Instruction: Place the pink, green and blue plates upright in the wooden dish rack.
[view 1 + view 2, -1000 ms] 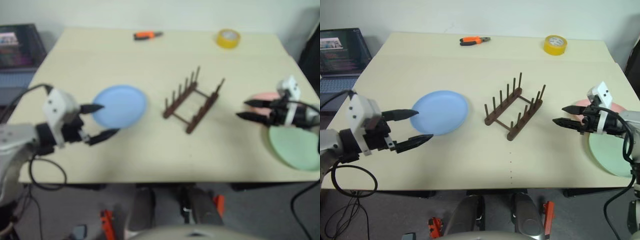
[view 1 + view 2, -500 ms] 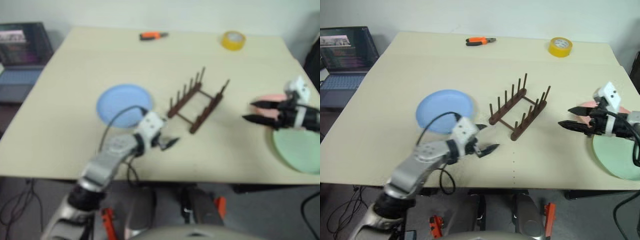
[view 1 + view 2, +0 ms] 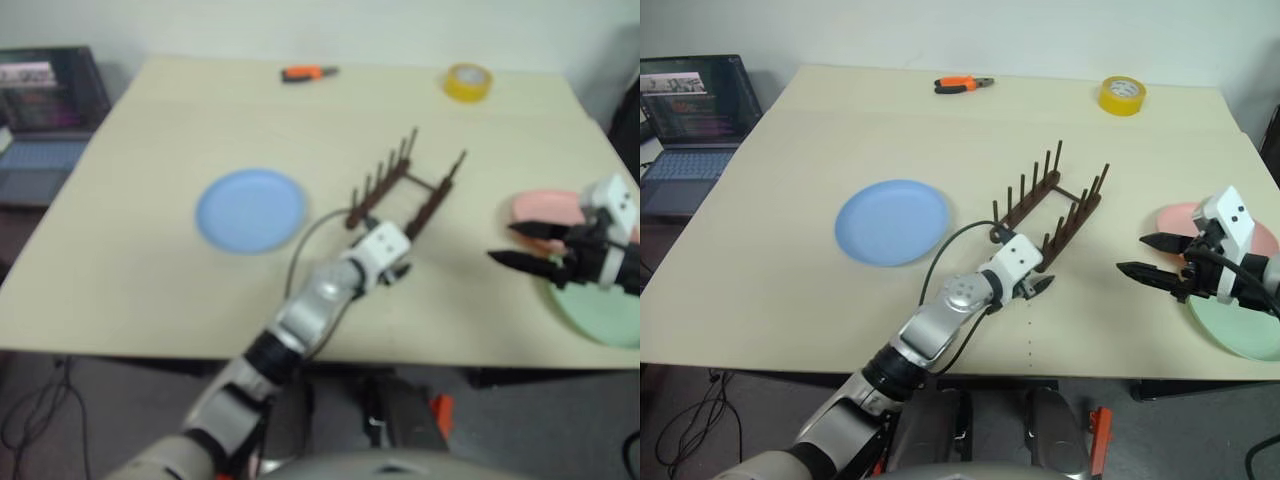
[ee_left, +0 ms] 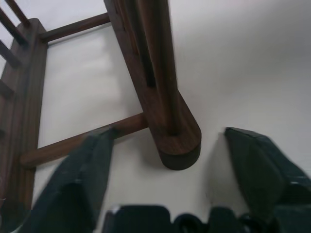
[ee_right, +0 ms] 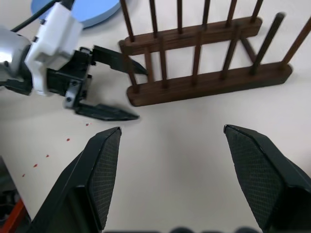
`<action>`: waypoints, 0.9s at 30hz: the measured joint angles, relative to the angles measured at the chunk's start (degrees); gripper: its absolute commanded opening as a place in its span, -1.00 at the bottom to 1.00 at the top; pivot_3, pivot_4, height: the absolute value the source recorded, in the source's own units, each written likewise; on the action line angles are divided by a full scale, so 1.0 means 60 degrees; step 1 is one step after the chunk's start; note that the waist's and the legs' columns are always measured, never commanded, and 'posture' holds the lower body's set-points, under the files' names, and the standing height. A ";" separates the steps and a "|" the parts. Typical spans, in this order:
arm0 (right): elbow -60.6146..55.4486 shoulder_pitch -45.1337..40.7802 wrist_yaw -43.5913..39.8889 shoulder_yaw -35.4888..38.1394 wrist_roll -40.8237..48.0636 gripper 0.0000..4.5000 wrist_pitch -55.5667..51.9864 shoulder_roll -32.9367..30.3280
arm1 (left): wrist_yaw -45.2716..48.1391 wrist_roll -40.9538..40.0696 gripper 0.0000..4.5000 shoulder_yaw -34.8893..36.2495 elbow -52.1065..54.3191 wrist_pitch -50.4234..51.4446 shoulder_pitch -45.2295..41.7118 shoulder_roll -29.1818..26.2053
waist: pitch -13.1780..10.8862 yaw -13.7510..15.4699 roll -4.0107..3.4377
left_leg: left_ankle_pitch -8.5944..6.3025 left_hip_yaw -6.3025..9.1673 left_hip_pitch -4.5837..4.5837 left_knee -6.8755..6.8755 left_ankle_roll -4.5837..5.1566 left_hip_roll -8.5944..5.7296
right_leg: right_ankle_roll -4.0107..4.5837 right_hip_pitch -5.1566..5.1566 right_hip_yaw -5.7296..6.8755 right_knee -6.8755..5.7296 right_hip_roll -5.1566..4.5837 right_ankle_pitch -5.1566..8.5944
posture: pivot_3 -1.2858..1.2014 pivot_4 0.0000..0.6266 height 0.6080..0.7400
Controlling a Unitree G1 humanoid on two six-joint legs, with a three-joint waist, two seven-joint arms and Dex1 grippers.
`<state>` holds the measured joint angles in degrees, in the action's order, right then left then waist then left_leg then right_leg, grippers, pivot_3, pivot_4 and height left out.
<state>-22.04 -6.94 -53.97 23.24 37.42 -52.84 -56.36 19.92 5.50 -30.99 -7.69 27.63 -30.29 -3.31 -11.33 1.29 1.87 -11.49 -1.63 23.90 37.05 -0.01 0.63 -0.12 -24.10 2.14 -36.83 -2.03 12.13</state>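
The wooden dish rack [image 3: 1050,205] stands mid-table, slanted, with no plate in it. My left gripper [image 3: 1040,271] is open at the rack's near end, one finger on each side of the right rail's rounded tip [image 4: 177,141] without touching it; the right wrist view shows this gripper [image 5: 141,94] astride that rail end too. The blue plate [image 3: 891,221] lies flat to the rack's left. The pink plate [image 3: 1172,216] and green plate [image 3: 1240,325] lie flat at the right edge. My right gripper [image 3: 1132,254] hovers open and holding nothing just left of them, pointing at the rack.
A yellow tape roll [image 3: 1122,95] and orange-handled pliers [image 3: 962,84] lie at the table's far edge. A laptop [image 3: 695,100] sits on a lower surface off the table's left side. Bare tabletop runs along the near edge in front of the rack.
My left arm swung right from beside the blue plate to the rack's near end, and its fingers have narrowed somewhat. The right gripper drew back a little toward the plates.
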 measured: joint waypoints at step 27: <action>-0.0475 0.0777 0.0509 0.0947 0.0071 0.65 0.0033 -0.0189 | 0.7278 -0.1253 -0.54 0.1125 -0.4533 -0.4505 -0.2780 -0.1499 | 0.0001 0.0027 0.0000 | -0.0004 0.0018 0.0054 -0.0001 0.0015 0.0002 | 0.0004 -0.0019 0.0018 0.0026 0.0021 0.0005 | 0.03 -0.52 1.00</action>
<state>-24.89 -2.28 -50.92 28.92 37.84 -52.64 -57.49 63.59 -2.01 -24.24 -34.89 0.59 -46.98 -12.31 -11.32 1.45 1.87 -11.51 -1.52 24.22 37.04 0.08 0.64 -0.09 -24.21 2.25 -36.67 -1.90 12.16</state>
